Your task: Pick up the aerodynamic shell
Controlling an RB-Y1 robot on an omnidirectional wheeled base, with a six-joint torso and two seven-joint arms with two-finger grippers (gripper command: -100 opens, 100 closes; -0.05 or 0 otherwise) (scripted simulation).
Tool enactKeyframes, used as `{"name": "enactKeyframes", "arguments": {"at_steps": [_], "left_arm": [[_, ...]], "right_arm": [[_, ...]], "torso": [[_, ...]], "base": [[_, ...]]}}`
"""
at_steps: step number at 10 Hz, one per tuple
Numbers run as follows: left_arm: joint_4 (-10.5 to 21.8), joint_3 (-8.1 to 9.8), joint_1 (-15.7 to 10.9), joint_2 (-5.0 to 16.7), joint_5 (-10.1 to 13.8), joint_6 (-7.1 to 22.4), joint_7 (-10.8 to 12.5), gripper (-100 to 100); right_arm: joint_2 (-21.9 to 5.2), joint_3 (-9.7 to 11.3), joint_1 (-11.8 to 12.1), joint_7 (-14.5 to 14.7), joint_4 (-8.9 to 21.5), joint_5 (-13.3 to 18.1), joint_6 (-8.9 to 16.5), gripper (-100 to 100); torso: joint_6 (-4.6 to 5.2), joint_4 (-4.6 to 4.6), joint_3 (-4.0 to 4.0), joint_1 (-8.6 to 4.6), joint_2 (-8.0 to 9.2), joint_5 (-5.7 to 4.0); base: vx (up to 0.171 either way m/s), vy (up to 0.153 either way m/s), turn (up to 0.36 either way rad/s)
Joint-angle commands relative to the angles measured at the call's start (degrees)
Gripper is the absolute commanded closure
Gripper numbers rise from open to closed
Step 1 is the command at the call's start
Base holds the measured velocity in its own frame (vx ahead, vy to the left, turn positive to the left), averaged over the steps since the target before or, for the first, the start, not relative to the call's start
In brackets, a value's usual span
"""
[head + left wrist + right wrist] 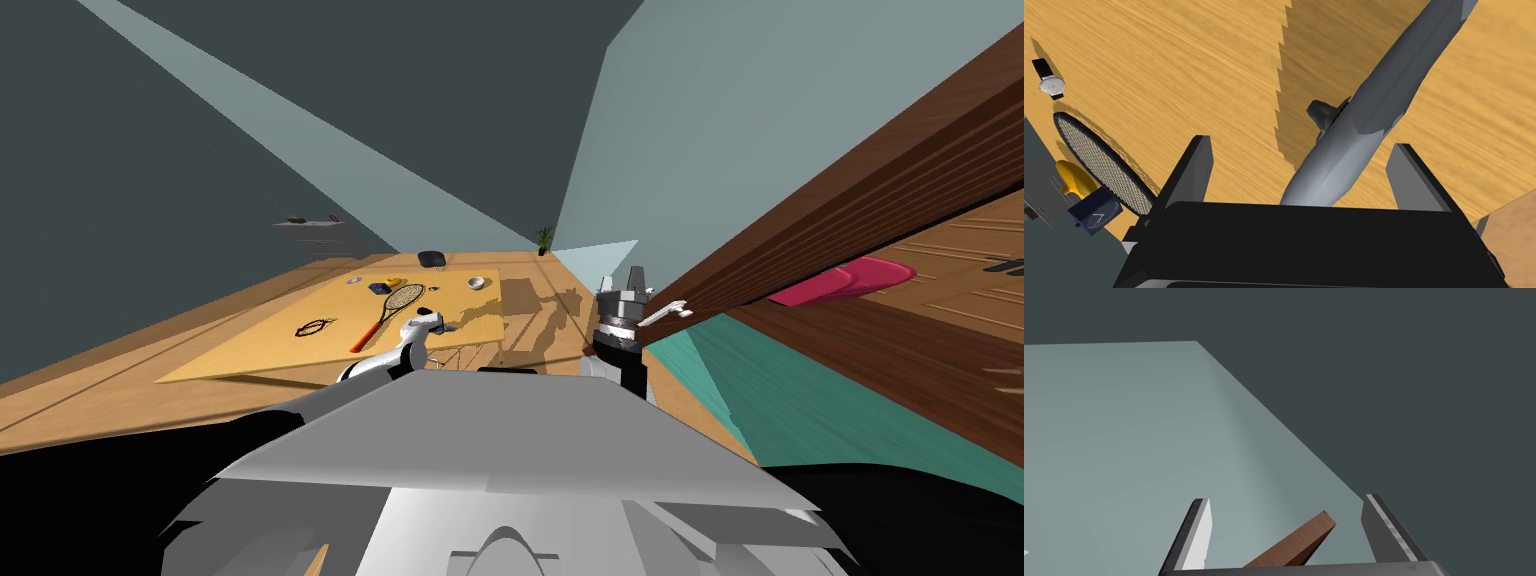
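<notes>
Left gripper [1301,142] over the pale wooden table [1174,60], pointing down at it. Fingers spread wide, nothing clamped.

Shell [1354,130]: long, grey, smooth and tapered, lying slantwise on the table. Its near end runs between the left fingers and disappears behind the gripper's dark body. It sits closer to one finger than the other, with a gap showing on both sides. A small dark stub [1319,112] sticks out from its flank. It throws a jagged-edged shadow onto the wood beside it.

Other items on the table, off to the side of the gripper away from the shell:
- racket [1099,160], its strung head just beside the outer face of one finger
- wristwatch [1050,85], dark strap, close to the racket
- small dark blue clock [1096,212], touching or nearly touching the racket's rim
- a yellow thing [1074,180], partly hidden behind the clock

Right gripper [1286,498] is raised, off the table's right side, close to a dark brown wooden panel [860,200]. Fingers released, holding nothing; a brown board end [1294,545] shows in the gap beyond them.
</notes>
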Motion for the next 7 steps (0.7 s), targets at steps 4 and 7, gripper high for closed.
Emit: {"name": "enactKeyframes", "arguments": {"at_steps": [4,7], "left_arm": [[0.1,-0.08,0.1,0.0,0.0,-0.1,0.0,100],[0.1,-0.10,0.0,0.0,0.0,-0.1,-0.1,0]], "right_arm": [[0.0,0.0,0.0,0.0,0.0,0.0,0.0,0],[0.0,0.0,0.0,0.0,0.0,0.0,0.0,0]], "torso": [[-0.01,0.09,0.16,-0.14,0.24,-0.03],[-0.04,0.10,0.20,-0.14,0.31,-0.03]], "base": [[0.008,0.005,0.000],[0.000,0.000,0.000]]}}
